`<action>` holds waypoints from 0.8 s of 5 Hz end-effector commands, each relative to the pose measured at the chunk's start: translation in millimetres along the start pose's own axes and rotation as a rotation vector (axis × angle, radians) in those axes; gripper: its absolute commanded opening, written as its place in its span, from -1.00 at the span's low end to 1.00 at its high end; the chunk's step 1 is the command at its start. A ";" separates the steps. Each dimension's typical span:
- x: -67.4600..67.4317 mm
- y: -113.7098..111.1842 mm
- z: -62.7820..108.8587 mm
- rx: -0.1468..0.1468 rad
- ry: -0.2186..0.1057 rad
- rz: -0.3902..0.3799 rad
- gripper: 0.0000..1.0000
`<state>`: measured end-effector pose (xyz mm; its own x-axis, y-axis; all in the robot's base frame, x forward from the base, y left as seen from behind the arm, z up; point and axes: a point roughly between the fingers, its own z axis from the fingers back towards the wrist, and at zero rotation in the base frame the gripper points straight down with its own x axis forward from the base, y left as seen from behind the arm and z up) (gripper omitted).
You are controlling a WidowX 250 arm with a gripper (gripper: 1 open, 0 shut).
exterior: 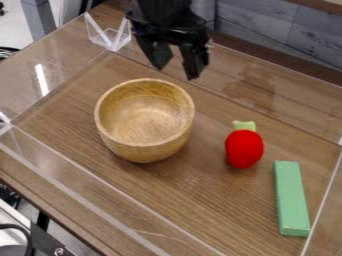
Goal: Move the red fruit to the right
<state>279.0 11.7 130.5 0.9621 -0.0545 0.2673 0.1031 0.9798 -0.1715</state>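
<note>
Red fruit (243, 149) right of middle in frame, near green block (290, 198). Looks light, maybe smooth and slippery. Best pinched round fat middle, gently. Gripper (178, 68) near top, fingers spread wide.

From my place I see one black robot arm (174, 12) entering at the top edge of the camera view, and its upper part is cut off by this edge. At the end of it is my gripper (175, 62), which points down toward the table. Its two dark fingers stand wide apart, one left of the other near the top middle of the view. Between the fingers I hold nothing.
</note>
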 end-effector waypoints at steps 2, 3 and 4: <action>15.8 1.3 10.0 0.029 -0.022 -0.015 -1.00; 16.4 9.4 4.9 0.037 -0.013 -0.013 1.00; 16.8 17.0 0.4 0.049 -0.003 -0.009 1.00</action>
<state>288.3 24.8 118.6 0.9737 -0.0527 0.2217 0.0854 0.9864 -0.1406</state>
